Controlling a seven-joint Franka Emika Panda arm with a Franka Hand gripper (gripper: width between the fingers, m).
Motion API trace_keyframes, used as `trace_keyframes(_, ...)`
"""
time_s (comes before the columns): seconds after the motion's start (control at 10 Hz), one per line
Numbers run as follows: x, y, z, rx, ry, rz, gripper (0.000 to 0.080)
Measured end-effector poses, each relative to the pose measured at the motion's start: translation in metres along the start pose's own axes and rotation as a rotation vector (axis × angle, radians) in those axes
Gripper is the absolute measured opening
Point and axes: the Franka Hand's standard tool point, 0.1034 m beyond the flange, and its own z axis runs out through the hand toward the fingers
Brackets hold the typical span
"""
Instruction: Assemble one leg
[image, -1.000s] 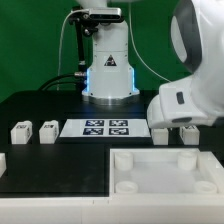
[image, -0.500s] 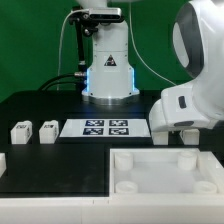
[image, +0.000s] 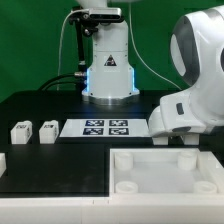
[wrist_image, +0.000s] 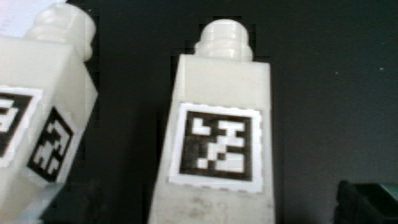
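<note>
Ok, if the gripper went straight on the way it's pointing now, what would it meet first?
Most likely the leg centred under the gripper in the wrist view, its tag facing the camera. A second leg lies beside it, off that line. How far away the leg is remains unclear.

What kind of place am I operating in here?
Most likely a robotics lab bench: a black table carrying the fixed marker board, tagged white legs and a tray-shaped panel, with the arm's pedestal behind.
</note>
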Motion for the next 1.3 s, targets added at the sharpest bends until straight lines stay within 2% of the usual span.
trace_keyframes(0.1,0.000,0.000,0.000,0.000,0.000,0.000,0.0528)
trace_keyframes(0.2,0.000,0.000,0.000,0.000,-0.001,0.000,0.0528)
trace_keyframes(0.3,0.000,0.000,0.001,0.000,-0.001,0.000,0.0358)
trace_keyframes(0.4,0.000,0.000,0.000,0.000,-0.002,0.000,0.0291)
trace_keyframes(1.1,0.000,0.001,-0.002,0.001,0.002,-0.003,0.0292)
trace_keyframes(1.2,-0.003,0.006,-0.021,-0.003,0.011,-0.035,0.0292)
trace_keyframes(1.3,-0.008,0.013,-0.046,0.001,0.042,-0.063,0.0292)
